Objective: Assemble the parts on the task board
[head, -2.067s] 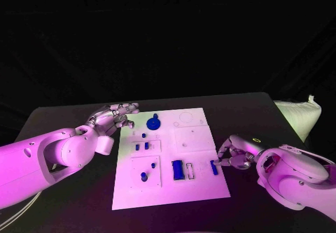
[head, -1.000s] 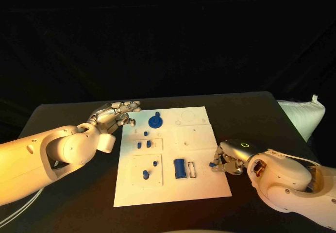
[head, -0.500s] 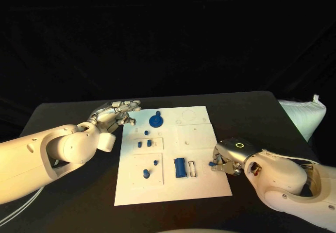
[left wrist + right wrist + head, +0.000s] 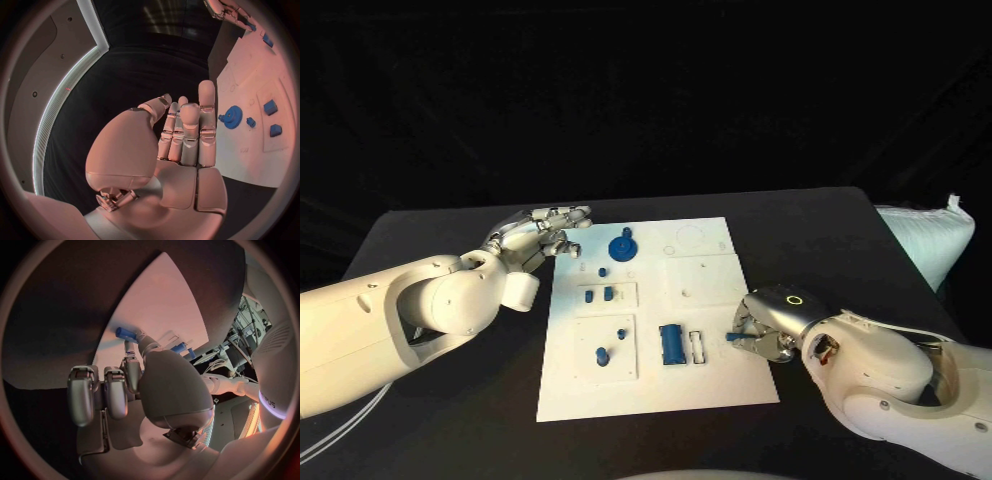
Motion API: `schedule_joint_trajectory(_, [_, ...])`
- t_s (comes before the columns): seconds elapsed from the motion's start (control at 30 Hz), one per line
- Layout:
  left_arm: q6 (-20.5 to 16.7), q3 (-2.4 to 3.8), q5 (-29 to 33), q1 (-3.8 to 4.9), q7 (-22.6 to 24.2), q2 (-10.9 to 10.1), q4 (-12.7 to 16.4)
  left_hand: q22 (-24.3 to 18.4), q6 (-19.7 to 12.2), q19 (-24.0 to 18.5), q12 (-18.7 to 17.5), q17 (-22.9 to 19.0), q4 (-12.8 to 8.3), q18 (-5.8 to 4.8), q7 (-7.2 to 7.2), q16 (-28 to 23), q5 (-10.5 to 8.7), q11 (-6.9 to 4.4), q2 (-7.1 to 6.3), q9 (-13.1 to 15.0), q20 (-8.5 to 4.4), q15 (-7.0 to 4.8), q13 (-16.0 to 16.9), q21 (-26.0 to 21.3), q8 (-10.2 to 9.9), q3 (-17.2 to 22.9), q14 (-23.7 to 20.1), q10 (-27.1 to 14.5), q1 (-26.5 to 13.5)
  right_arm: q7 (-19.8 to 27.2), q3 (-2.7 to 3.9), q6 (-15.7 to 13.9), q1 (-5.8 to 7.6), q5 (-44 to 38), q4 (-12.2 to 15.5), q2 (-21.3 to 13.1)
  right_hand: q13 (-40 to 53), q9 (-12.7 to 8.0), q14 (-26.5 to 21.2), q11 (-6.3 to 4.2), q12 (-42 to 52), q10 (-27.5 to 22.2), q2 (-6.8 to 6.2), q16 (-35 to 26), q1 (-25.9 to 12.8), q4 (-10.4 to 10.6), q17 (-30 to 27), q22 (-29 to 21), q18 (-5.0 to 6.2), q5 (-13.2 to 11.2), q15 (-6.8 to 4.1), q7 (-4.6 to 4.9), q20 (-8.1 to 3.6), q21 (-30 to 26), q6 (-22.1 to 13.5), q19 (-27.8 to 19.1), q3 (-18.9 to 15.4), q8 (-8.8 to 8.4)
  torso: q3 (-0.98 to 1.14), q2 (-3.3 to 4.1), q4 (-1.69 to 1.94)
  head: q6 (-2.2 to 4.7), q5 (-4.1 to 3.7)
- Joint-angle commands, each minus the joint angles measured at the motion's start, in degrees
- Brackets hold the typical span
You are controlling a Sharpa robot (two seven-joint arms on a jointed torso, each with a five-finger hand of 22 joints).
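The white task board [image 4: 711, 385] lies mid-table. On it are a blue gear [image 4: 622, 247], several small blue parts [image 4: 597, 295] and a long blue block [image 4: 672, 343]. My right hand [image 4: 762, 330] hovers at the board's right edge and pinches a small blue part [image 4: 733, 337] between thumb and a finger. The right wrist view shows that part [image 4: 126, 333] at the fingertips [image 4: 131, 347], just over the board [image 4: 162, 300]. My left hand [image 4: 535, 233] hovers at the board's far left corner, fingers straight, holding nothing. In the left wrist view, the left hand [image 4: 184, 145] is beside the gear [image 4: 233, 116].
A white padded bag [image 4: 927, 240] lies off the table's right side. Black table surface [image 4: 834, 240] surrounds the board on all sides. Empty slots and outlines mark the board's far right part [image 4: 692, 245].
My right hand has moved in to the board's right edge and closed its fingertips on the small blue part that lay there. The left hand has stayed in place.
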Motion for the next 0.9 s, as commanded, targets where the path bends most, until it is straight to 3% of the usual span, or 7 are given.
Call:
schedule_joint_trajectory(0.03, [0.92, 0.01, -0.22, 0.01, 0.19, 0.04, 0.19, -0.05, -0.45, 0.21, 0.2, -0.05, -0.24, 0.63, 0.09, -0.07, 0.17, 0.0, 0.32, -0.05, 0.15, 0.0, 0.06, -0.28, 0.39, -0.14, -0.47, -0.35, -0.23, -0.95, -0.41, -4.99, -0.52, 9.85, 0.25, 0.05, -7.74, 0.3, 5.97, -0.38, -0.14, 0.85, 2.38, 0.22, 2.94, -0.05, 15.07, 11.06, -0.95, 0.59, 0.03, 0.25, -0.09, -0.18, 0.14, 4.03, 1.47, 0.36, -0.04, -0.04, 0.05, -0.03, 0.07])
schedule_joint_trajectory(0.2, [0.9, 0.01, -0.23, 0.01, 0.21, 0.03, 0.27, -0.05, -0.45, 0.21, 0.2, -0.05, -0.24, 0.63, 0.09, -0.07, 0.17, 0.0, 0.32, -0.05, 0.15, 0.0, 0.06, -0.28, 0.39, -0.14, -0.47, -0.35, -0.23, -1.19, -0.26, -11.07, -0.35, 16.18, 1.26, 0.05, -7.64, 0.2, 5.95, -0.39, -0.09, 0.98, 0.89, 0.16, 1.04, 0.16, 14.99, 10.93, -0.91, 1.15, 0.01, 0.22, -0.08, -0.31, 0.34, 3.98, 3.39, 0.24, -0.02, 0.04, -0.02, -0.12, 0.23])
schedule_joint_trajectory(0.33, [0.9, 0.01, -0.23, 0.01, 0.24, 0.0, 0.35, -0.05, -0.45, 0.21, 0.2, -0.05, -0.24, 0.63, 0.09, -0.07, 0.17, 0.0, 0.32, -0.05, 0.15, 0.0, 0.06, -0.28, 0.39, -0.14, -0.47, -0.35, -0.23, -1.37, -0.18, -13.84, -0.31, 20.4, 1.66, 0.07, -7.41, 0.11, 5.96, -0.35, 0.27, 1.12, -0.21, 0.18, -0.25, 0.41, 15.02, 10.93, -0.91, 1.3, 0.05, 0.26, -0.07, -0.31, 0.4, 3.99, 3.88, 0.16, 0.0, 0.07, -0.01, -0.26, 0.34])
schedule_joint_trajectory(0.53, [0.94, 0.01, -0.23, 0.01, 0.32, 0.0, 0.52, -0.07, -0.47, 0.21, 0.28, -0.07, -0.23, 0.63, 0.11, -0.04, 0.17, 0.02, 0.42, -0.05, 0.16, 0.01, 0.06, -0.31, 0.42, -0.12, -0.48, -0.42, -0.25, -1.75, -0.14, -13.51, -0.29, 25.45, 1.73, 0.41, -7.21, 0.02, 5.98, -0.37, 0.51, 1.31, -1.39, 0.23, -2.49, 1.05, 15.1, 10.97, -0.91, 2.56, 0.04, 0.21, -0.06, -0.28, 0.74, 4.02, 4.06, 0.15, -0.11, 0.0, 0.02, -0.45, 0.39])
schedule_joint_trajectory(0.7, [1.04, 0.01, -0.23, 0.01, 0.36, 0.0, 0.66, -0.07, -0.47, 0.21, 0.28, -0.07, -0.23, 0.63, 0.11, -0.04, 0.17, 0.02, 0.42, -0.05, 0.16, 0.01, 0.06, -0.31, 0.42, -0.12, -0.48, -0.42, -0.25, -1.97, -0.13, -13.28, -0.3, 28.36, 1.71, 1.18, -6.71, -0.01, 5.98, -0.49, 1.36, 1.64, -2.18, 0.23, -4.95, 2.02, 15.1, 11.18, -0.97, 5.98, -0.05, 0.05, -0.13, -0.1, 1.29, 4.14, 3.7, 0.27, -0.04, -0.02, -0.08, -0.45, 0.49])
schedule_joint_trajectory(0.9, [1.18, 0.01, -0.23, 0.01, 0.46, 0.02, 0.8, -0.11, -0.29, 0.22, 0.46, -0.17, -0.13, 0.63, 0.06, -0.02, 0.18, 0.0, 0.7, 0.0, 0.17, 0.02, 0.07, -0.35, 0.58, -0.08, -0.52, -0.49, -0.35, -2.34, -0.13, -11.78, -0.3, 30.31, 1.33, 2.49, -6.04, 0.17, 5.98, -0.81, 2.51, 2.07, -2.62, 0.23, -7.26, 2.88, 15.1, 11.36, -1.02, 9.03, -0.3, -0.38, -0.32, 0.06, 2.4, 4.25, 2.95, 0.75, -0.1, -0.02, -0.03, -0.48, 0.36])
